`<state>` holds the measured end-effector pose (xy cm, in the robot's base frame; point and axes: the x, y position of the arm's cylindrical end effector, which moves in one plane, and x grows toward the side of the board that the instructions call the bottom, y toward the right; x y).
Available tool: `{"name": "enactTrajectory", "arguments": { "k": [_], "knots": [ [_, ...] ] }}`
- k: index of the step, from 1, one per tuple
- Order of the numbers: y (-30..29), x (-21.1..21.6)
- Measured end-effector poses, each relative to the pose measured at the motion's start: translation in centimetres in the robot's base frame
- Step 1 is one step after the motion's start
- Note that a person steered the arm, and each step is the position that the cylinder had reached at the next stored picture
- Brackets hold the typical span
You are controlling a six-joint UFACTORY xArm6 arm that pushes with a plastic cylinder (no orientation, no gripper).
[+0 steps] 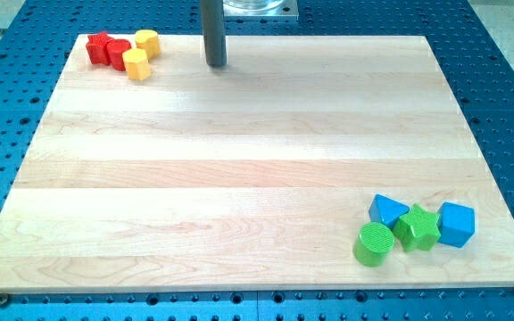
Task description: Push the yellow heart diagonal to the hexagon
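Two yellow blocks lie at the board's top left corner. The upper one looks like the heart. The lower one looks like the hexagon; it sits just below and left of the heart, and the two seem to touch. My tip rests on the board near the top edge, to the right of both yellow blocks and apart from them, level with the hexagon.
A red star and a red round block sit left of the yellow blocks. At the bottom right, a blue triangle, green star, blue cube and green cylinder cluster together. The wooden board lies on a blue perforated table.
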<state>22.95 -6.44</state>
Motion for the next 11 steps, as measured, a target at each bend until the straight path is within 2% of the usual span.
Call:
{"name": "enactTrajectory", "arguments": {
  "k": [1, 3, 4, 5, 6, 7, 8, 9, 10, 11],
  "knots": [
    [-3.8, -3.7],
    [-11.9, -3.8],
    [-13.2, -3.7],
    [-5.6, 0.2],
    [-2.7, 6.8],
    [-1.6, 1.6],
    [-6.1, -2.5],
    [-7.6, 4.2],
    [-2.1, 10.6],
    [-7.9, 9.5]
  ]
}}
